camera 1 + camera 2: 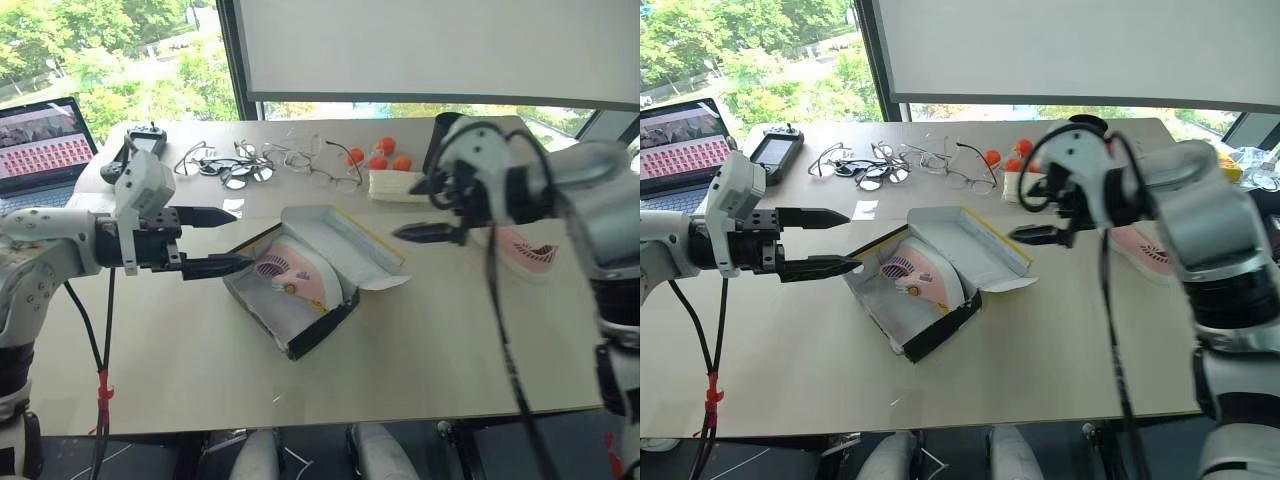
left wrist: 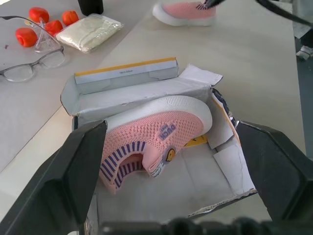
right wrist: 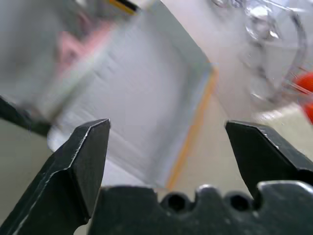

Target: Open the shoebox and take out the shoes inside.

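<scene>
Shoebox (image 1: 300, 290) sits mid-desk (image 1: 450, 350), lid flipped back, one pink shoe (image 1: 295, 275) lying inside on its side. Second shoe (image 1: 525, 248) already out, on the desk behind the right arm. Left claw (image 1: 208, 240) hovers just beside the box's left edge, jaws wide apart, holding nothing. Right claw (image 3: 166, 147) points toward the open lid, jaws also spread wide and empty.

Step in hand, as I judge it: fetch the remaining shoe. Best bet is to bring the right claw in over the box wall, straddle the shoe's upper near the strap, close firmly, lift clear of the flaps. The left claw can stay put.

Counts: shoebox 1; shoes 2; orange balls (image 1: 378, 153) probably 4, partly hidden; eyeglasses (image 1: 262, 162) several, tangled; laptop (image 1: 45, 138) 1.
</scene>
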### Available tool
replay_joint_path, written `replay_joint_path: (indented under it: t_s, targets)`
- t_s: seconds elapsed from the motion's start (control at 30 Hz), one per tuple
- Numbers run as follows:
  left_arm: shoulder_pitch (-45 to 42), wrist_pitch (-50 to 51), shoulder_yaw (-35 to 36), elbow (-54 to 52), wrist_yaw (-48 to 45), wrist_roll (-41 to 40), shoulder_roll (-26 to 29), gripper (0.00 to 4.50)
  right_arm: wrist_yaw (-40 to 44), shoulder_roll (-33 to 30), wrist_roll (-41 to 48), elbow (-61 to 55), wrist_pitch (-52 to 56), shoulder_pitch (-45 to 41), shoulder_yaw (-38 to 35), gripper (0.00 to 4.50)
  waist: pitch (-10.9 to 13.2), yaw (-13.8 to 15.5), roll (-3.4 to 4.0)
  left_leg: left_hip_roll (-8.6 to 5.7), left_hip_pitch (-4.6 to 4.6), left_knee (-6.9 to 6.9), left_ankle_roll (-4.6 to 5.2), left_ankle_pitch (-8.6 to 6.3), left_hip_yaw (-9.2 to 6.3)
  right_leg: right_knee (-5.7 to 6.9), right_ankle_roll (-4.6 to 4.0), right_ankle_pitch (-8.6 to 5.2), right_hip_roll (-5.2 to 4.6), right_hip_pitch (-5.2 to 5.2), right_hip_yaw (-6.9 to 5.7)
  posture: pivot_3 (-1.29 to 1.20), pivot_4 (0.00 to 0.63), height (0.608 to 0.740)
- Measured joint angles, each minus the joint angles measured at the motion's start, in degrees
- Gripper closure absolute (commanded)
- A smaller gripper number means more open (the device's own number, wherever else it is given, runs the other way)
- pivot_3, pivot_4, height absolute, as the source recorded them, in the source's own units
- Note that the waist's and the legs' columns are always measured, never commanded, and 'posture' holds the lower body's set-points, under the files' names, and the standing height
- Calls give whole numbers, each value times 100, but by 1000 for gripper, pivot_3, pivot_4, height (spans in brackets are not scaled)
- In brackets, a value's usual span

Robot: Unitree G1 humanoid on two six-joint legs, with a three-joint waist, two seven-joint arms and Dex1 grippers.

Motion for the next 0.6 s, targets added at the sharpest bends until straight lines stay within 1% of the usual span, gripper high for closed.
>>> replay_joint_path:
  t_s: [0.07, 0.1, 0.17, 0.23, 0.27, 0.43, 0.53, 0.6]
  targets:
    - [1, -83, 0, 14, 45, 67, -39, 0, -252, 432, 145, -117, 441, -17, 269, 48, 0, 51, 0, -4, -14, 4, 0, 0, -16, -4, -16, 10, -2, -2, -16, 0, 150, 724]
    - [1, -121, 0, 39, 71, 113, -49, 0, -300, 460, 151, -120, 484, -18, 365, 48, 1, 109, 0, -9, -21, 7, 0, 0, -21, -8, -15, 9, -7, -6, -21, 0, 150, 724]
    - [1, -154, 2, 123, 144, 169, -52, 0, -320, 398, 3, -117, 209, -66, 646, 48, 1, 186, 0, -15, -29, 13, 0, 0, -24, -15, -14, 8, -15, -5, -24, 0, 150, 724]
    - [-3, -192, 2, 204, 205, 263, -86, 0, -275, 359, -380, -71, -543, -191, 1094, 48, 1, 185, -1, -15, -30, 17, 0, -1, -20, -15, -13, 8, -16, -5, -24, 0, 150, 724]
    - [-10, -255, 1, 251, 227, 332, -119, 0, -243, 358, -684, 9, -1085, -286, 1430, 48, 1, 170, -1, -13, -26, 17, 0, -1, -20, -12, -13, 8, -13, -3, -24, 0, 150, 724]
    - [-10, -359, 12, 307, 318, 404, -133, 0, -6, 444, -1841, 689, -2840, -549, 2569, 48, 1, 125, -2, -5, -16, 15, 0, -1, -20, -5, -13, 8, -4, -3, -23, 0, 150, 724]
    - [146, -359, 100, 243, 390, 397, -119, 0, 157, 625, -2284, 1026, -3546, -622, 2905, 48, 1, 90, -2, -5, -18, 13, 0, -1, -22, -5, -15, 9, -4, -5, -23, 0, 150, 724]
    - [290, -325, 166, 147, 426, 371, -118, 0, 199, 747, -2521, 1238, -3918, -664, 2978, 48, 1, 74, -2, -4, -18, 13, 0, -1, -25, -3, -16, 10, -5, -5, -24, 0, 150, 724]
